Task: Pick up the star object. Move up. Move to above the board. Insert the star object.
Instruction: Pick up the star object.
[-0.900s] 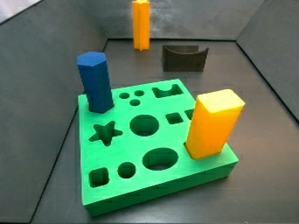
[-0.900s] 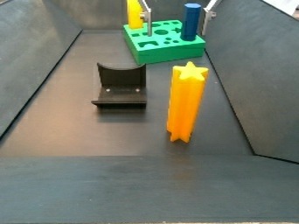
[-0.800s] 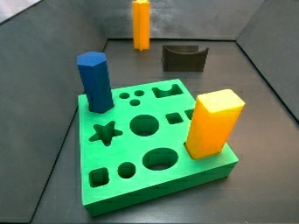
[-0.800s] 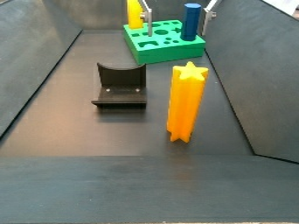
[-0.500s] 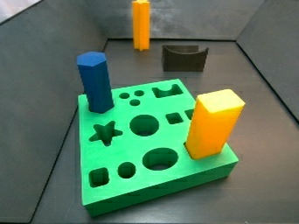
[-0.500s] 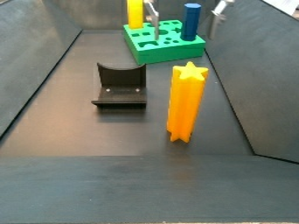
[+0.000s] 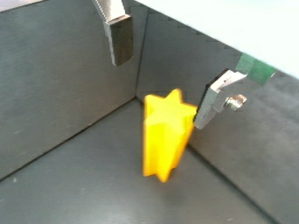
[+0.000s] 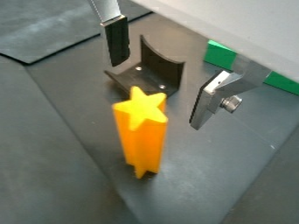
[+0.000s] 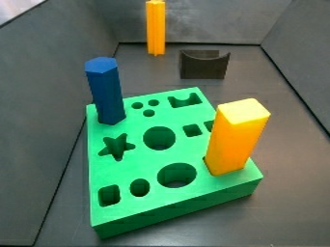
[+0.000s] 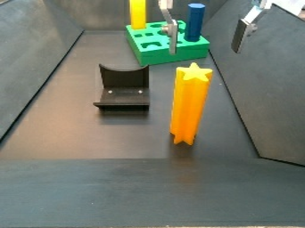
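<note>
The star object, a tall orange peg with ridged star-section sides, stands upright on the dark floor in both side views [image 9: 154, 27] [image 10: 190, 102] and both wrist views [image 7: 166, 136] [image 8: 142, 131]. The gripper [image 10: 212, 31] is open and empty, in the air above the peg and a little toward the board; the peg's top sits just off the gap between the fingers [image 7: 119, 39] [image 8: 216, 98]. The board [image 9: 168, 164] [image 10: 161, 46] is a thick green block with shaped holes; its edge shows in the wrist views [image 7: 257, 68] [image 8: 222, 54].
A blue hexagonal peg [image 9: 104, 92] [image 10: 195, 20] and a thick yellow-orange square block [image 9: 234, 135] [image 10: 137, 12] stand in the board. The fixture [image 9: 203, 63] [image 10: 121, 86] [image 8: 152, 74] stands between the star object and the board. Dark walls close in the floor.
The gripper has moved away from over the board toward the star object, its fingers showing larger and farther right in a side view. The pegs, block and board have not moved.
</note>
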Motion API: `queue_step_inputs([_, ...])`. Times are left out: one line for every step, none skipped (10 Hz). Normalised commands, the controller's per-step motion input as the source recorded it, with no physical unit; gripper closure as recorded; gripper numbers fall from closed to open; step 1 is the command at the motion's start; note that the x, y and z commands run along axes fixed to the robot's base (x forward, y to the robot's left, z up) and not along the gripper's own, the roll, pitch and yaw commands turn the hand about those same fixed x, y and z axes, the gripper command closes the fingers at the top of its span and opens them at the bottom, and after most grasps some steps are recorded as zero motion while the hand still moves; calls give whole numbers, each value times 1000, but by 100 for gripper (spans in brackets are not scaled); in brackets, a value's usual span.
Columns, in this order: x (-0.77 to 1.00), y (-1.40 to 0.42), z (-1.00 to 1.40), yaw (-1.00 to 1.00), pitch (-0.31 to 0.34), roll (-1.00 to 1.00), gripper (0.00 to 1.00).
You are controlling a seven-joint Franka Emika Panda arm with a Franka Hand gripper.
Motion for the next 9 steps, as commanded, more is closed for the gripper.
queue_step_inputs([51, 223, 0, 77, -106, -100, 0])
queue_step_inputs([171, 117, -166, 83, -134, -74, 0])
queue_step_inputs([180, 0, -491, 0, -229, -97, 0])
queue_step_inputs([94, 0, -660, 9, -290, -71, 0])
queue_step_inputs([94, 43, -646, 51, -291, -84, 0])
queue_step_inputs([89, 40, -651, 37, -291, -80, 0])
queue_step_inputs([54, 54, -691, 20, -273, -59, 0])
queue_step_inputs([31, 97, -723, 17, -251, -29, 0])
queue_step_inputs([0, 0, -634, 0, -264, 0, 0])
